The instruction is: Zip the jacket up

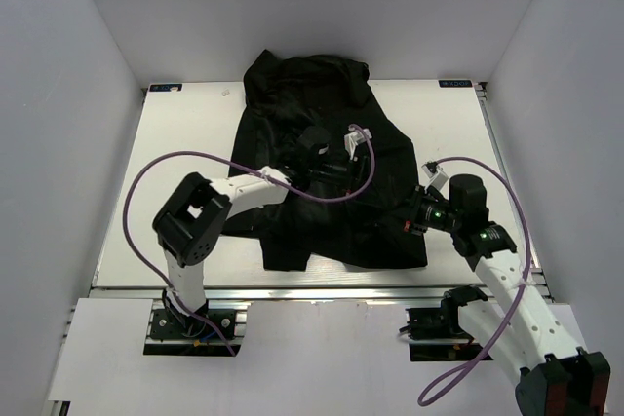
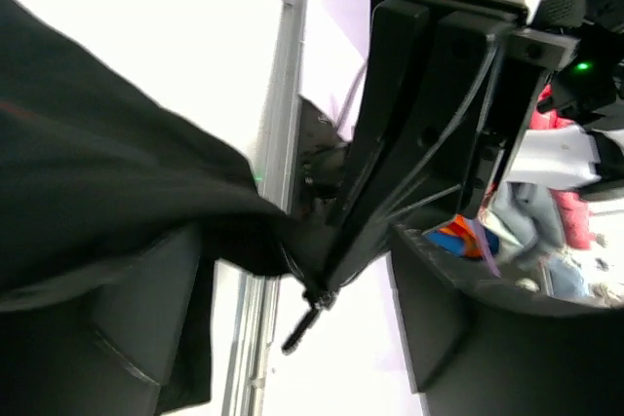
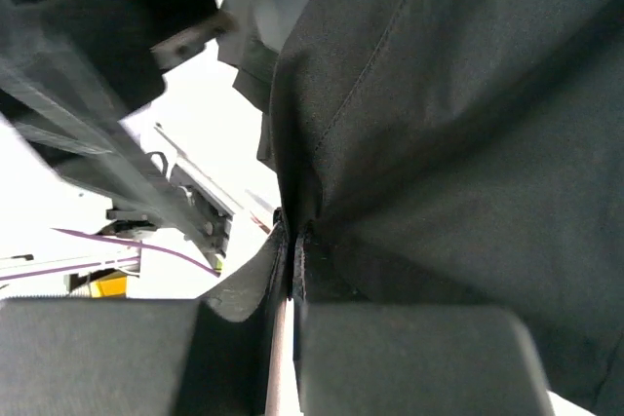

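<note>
**Fabric pinched at 1 point, zipper line running away from the hem grip**

Black cloth fills both wrist views. The jacket (image 1: 292, 104) lies spread on the white desk (image 1: 175, 143), collar at the far side and hem toward the arm bases, so its long axis, and by my reading the zipper line, runs near to far.

The right end effector (image 1: 408, 219) is closed on a fold at the near-right hem corner. The rest of the garment spreads ahead of it and to its left.

The left end effector (image 1: 327, 153) sits mid-chest, open and holding no fabric. A slim dark tab (image 2: 300, 330), probably the zipper pull, sticks out at the right end effector's fingertips.

The right arm is therefore nearer the slider, and zipping likely means drawing it away from the hem, toward the collar.

The material is thin, faintly shiny and stitched along seams. It creases sharply, so it should bunch unless held taut.
</note>
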`<action>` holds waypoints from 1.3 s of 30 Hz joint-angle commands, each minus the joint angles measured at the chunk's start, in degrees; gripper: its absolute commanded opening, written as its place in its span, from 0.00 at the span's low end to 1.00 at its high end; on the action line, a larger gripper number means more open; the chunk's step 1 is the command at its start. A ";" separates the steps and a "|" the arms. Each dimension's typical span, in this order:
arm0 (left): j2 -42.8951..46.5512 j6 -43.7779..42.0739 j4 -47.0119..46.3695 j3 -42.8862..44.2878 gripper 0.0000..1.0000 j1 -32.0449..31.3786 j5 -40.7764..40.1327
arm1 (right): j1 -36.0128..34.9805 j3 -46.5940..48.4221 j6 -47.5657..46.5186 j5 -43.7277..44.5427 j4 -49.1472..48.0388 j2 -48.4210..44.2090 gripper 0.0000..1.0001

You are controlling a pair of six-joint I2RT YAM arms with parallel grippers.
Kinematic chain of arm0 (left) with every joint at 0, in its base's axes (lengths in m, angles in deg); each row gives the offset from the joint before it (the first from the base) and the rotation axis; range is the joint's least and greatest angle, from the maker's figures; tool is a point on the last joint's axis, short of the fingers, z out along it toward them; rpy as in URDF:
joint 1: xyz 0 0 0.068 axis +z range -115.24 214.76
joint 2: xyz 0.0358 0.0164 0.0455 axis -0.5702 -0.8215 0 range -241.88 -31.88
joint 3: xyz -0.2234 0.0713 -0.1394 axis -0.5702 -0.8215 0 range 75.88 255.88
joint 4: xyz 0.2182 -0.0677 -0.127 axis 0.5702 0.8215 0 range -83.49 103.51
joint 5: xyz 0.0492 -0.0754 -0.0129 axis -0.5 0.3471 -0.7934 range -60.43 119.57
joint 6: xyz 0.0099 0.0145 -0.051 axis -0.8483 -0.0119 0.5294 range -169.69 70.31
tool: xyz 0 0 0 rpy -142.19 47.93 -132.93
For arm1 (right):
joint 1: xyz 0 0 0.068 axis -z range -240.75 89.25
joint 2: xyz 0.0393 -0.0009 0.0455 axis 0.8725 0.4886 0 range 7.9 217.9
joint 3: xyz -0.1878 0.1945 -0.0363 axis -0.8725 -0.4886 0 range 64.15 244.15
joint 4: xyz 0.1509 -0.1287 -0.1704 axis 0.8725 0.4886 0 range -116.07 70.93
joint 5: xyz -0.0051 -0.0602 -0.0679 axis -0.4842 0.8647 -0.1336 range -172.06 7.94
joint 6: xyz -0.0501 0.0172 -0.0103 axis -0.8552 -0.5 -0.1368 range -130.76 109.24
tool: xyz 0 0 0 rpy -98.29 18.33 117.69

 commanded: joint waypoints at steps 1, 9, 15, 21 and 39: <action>9.54 -3.95 10.24 -1.75 0.94 2.58 -4.00 | -0.17 1.91 -2.49 1.27 -0.85 2.90 0.00; 27.31 -9.67 52.07 -5.55 0.98 8.92 -43.81 | 0.18 6.47 -9.34 4.17 0.55 8.80 0.00; 29.78 -2.38 73.73 -10.35 0.98 16.99 -59.82 | 0.18 9.11 -13.04 6.19 3.10 12.14 0.00; 30.31 -1.84 64.61 -16.88 0.96 19.55 -58.24 | 0.09 12.10 -16.64 8.48 6.44 15.04 0.00; 23.63 -3.94 62.57 -14.78 0.93 21.66 -63.16 | 0.09 14.04 -19.02 8.83 9.70 19.88 0.00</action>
